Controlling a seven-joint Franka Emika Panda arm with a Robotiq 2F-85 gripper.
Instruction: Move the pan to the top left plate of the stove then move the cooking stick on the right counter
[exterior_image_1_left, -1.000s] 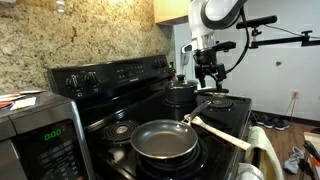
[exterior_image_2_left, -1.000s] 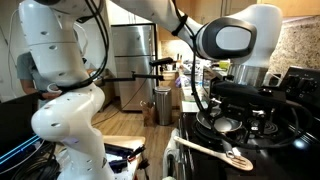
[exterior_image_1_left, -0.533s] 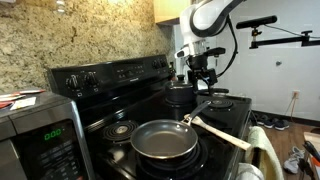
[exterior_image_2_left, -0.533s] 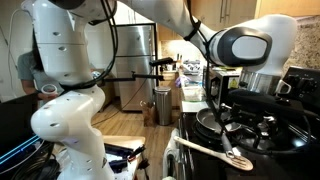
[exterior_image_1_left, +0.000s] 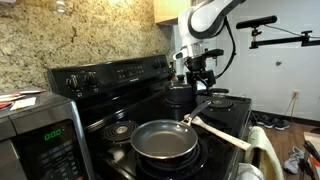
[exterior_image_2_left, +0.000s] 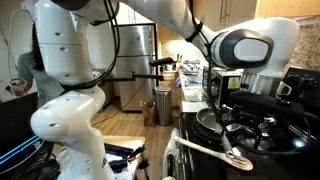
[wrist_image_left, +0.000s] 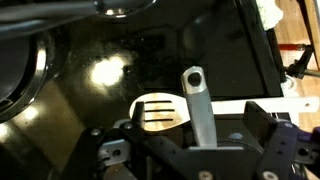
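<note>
gripper (exterior_image_1_left: 205, 74) hangs over the far end of the stove (exterior_image_1_left: 110, 75), beside the black pot (exterior_image_1_left: 181, 96); claw spread wide, nothing in it; in the wrist view only the finger bases show, cut off by the bottom edge, tips hard to pick out against the dark top

pan (exterior_image_1_left: 165, 142) sits on the near front burner, whole rim visible, dark handle running toward the far end; cooking stick (exterior_image_1_left: 222, 132) has its head at the pan rim beside the handle, shaft angling out to the stove's front edge; in the exterior view from the front (exterior_image_2_left: 205, 148) the stick is clear and the pan shows on the burner beside it

top left plate (exterior_image_1_left: 120, 128), small coil with chrome ring, is bare, just beside the pan on the back-panel side

wrist view: a pale slotted turner (wrist_image_left: 160, 113) with a pale handle fills the middle; cannot tell what it rests on; glare spots on the black surface hide detail

edges: raised back panel just behind the plate; microwave (exterior_image_1_left: 40, 130) crowds the near end, cut off by the frame; open air above pan and plate; past the pot the scene is hard to make out behind the arm
</note>
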